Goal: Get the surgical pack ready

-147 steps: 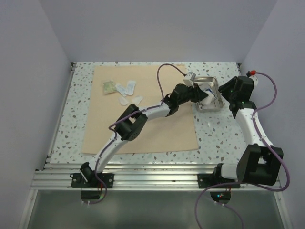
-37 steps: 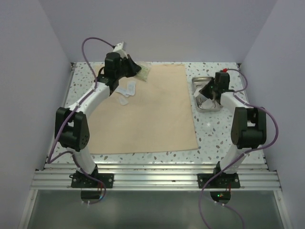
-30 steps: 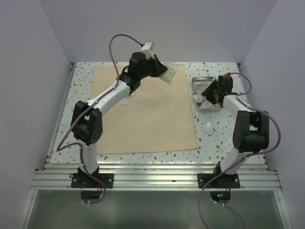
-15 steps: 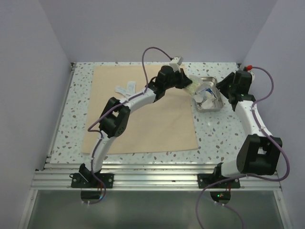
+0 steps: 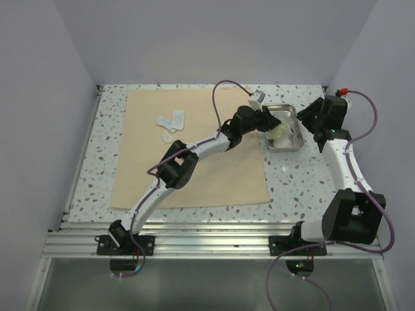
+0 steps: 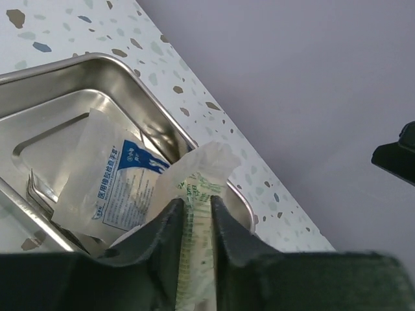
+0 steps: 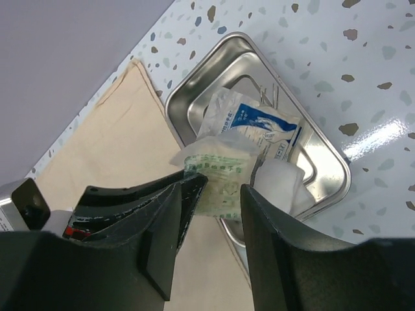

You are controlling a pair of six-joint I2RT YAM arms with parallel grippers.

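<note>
Step in hand, as I read it: get the green pkt [image 6: 206, 165] into the tray [image 5: 283, 106]. The left end effector [image 6: 194, 208] is pinching that pkt by its lower part, fingers tight on both sides. The free end sticks out over the sheet-side part of the tray. The right end effector [image 7: 219, 194] hangs spread w/ nothing between its fingers, near the tray but not touching it.

To do it well: the pkt sits nearer the tray's edge than its middle, so prob. nudge in toward the centre and go lower before letting go. A light pkt dropped from height can flutter out onto the worktop [image 5: 292, 184]. Aim beside the blue pkt [image 6: 117, 178] so the pile stays flat. Keep the right arm back, since the two are close there. More pkts [image 5: 172, 121] lie on the sheet [image 5: 214, 184], well apart from the tray, so loading looks partway and wrapping isn't begun.

Views:
- **Left wrist cam:** this one shows the grip itself closest, plus what may be thin instrument ends [image 6: 34, 186] under the blue pkt.
- **Right wrist cam:** shows a white gauze pad [image 7: 279, 181] clearly in one tray corner, and the green pkt clear above the tray.
- **Top cam:** layout only. The tray sits on bare worktop just beside the sheet's right edge; the grip is too small to read.
</note>
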